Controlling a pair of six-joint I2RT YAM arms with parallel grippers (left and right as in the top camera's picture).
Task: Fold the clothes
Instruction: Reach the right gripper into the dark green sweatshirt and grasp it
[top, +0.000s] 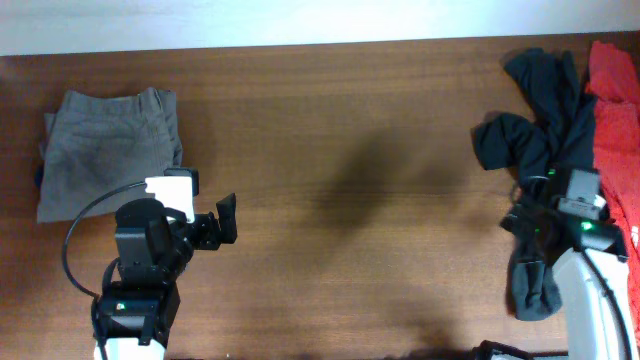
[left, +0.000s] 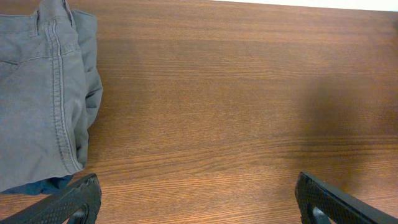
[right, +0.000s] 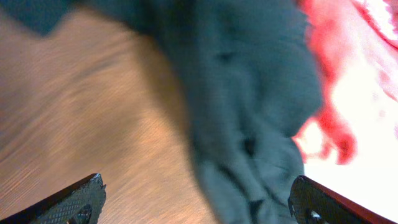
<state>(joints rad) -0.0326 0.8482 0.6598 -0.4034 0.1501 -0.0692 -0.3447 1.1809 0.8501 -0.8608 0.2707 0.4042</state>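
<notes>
**Overhead and wrist views: garments on the wooden table (top: 340, 150).**

**Black garment (top: 535, 120).** It lies crumpled and unfolded near the table's right edge. Its long axis runs from the far edge toward the near edge. One rounded lobe points left, onto bare wood, about a third of the way down. The narrow lower end reaches beside the right arm's base.

**Red garment (top: 615, 110).** It lies just right of the black one and touches it along their shared border. Its long axis also runs far to near, and its right part is cut off by the frame.

**Grey trousers (top: 105, 150).** They lie folded into a compact block at the far left of the table, well apart from the other two garments. In the left wrist view the seam of the trousers (left: 37, 93) runs along the block's right side, and a blue edge shows beneath its near corner.

**Left gripper (top: 205, 228).** It sits just near-right of the trousers without touching them. The left wrist view shows the gripper (left: 199, 205) with jaws spread wide over bare wood, holding nothing.

**Right gripper (top: 560, 200).** It hangs over the middle of the black garment. The right wrist view is blurred, but it shows the gripper (right: 199, 205) with jaws wide apart. Dark cloth (right: 242, 93) lies between and beyond the fingertips, and red cloth (right: 336, 93) lies to the right. No grasp is visible.
</notes>
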